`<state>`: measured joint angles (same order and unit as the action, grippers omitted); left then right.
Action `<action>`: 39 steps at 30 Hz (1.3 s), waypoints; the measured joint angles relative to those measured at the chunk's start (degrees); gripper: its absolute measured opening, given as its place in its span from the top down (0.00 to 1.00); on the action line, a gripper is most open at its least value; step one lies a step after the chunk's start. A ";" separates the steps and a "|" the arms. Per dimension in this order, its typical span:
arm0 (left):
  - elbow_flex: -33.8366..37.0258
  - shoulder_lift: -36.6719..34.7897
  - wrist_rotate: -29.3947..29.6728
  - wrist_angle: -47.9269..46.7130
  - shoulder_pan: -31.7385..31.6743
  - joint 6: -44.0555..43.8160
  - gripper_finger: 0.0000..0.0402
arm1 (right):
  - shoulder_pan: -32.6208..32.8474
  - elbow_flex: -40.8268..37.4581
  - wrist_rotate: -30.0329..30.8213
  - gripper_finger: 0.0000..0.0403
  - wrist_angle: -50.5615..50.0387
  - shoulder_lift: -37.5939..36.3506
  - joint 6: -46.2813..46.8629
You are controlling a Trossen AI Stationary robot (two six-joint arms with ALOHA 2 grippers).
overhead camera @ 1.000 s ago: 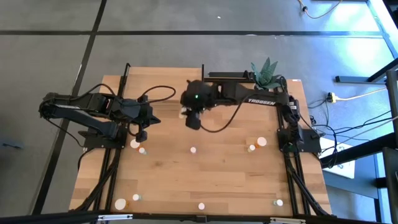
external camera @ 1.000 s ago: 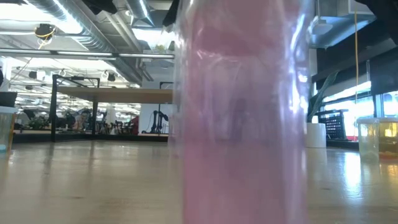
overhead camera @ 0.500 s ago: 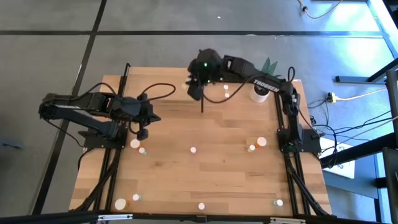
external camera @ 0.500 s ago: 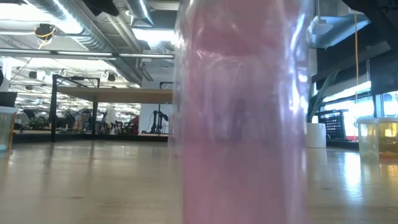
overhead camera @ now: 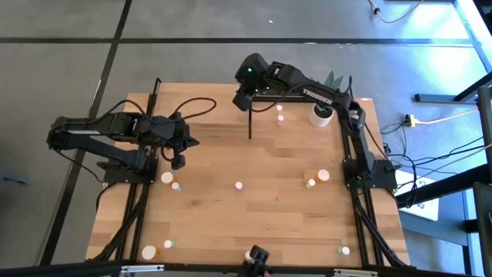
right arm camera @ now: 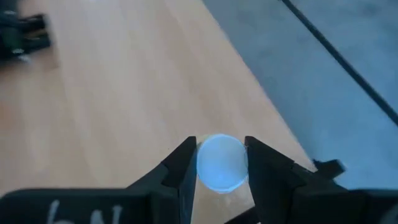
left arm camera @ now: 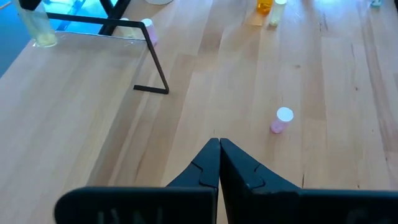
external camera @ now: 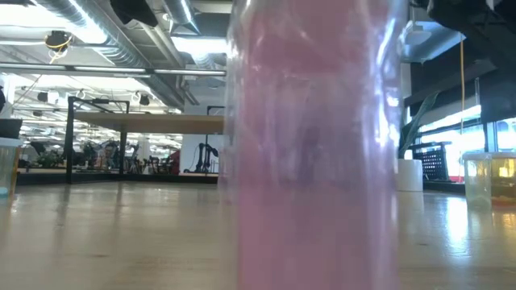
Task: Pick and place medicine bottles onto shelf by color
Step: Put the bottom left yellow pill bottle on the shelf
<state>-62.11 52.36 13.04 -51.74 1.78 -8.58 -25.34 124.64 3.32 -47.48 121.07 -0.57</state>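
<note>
The left arm is seen stretched over the table's left side, its gripper with jaws pressed shut and empty. A pink bottle stands upright on the wood ahead of it, cap up. At the far edge the right gripper is held over the shelf, jaws clamped on a white-capped bottle kept upright, cap toward the wrist.

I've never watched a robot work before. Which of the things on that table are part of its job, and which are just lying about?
Part of the job:
- bottle with a white cap, held in the right gripper
- pink bottle standing on the table
- other small bottles, like the orange one
- shelf at the back

Just lying about:
- white plant pot
- left gripper, shut and empty
</note>
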 joint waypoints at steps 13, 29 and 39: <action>0.00 0.00 -0.02 -0.01 0.00 0.00 1.00 | -1.30 0.00 0.19 0.70 -1.22 2.42 1.71; 0.00 0.00 -0.02 1.58 0.02 0.00 1.00 | -1.38 4.68 0.11 0.70 -7.70 2.05 0.19; 0.00 0.00 -0.02 1.74 0.02 -0.02 1.00 | -1.45 4.70 -0.27 0.70 -7.78 2.83 -3.18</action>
<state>-62.11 52.36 13.02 -50.00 1.80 -8.60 -26.79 129.34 3.05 -55.26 123.90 -3.75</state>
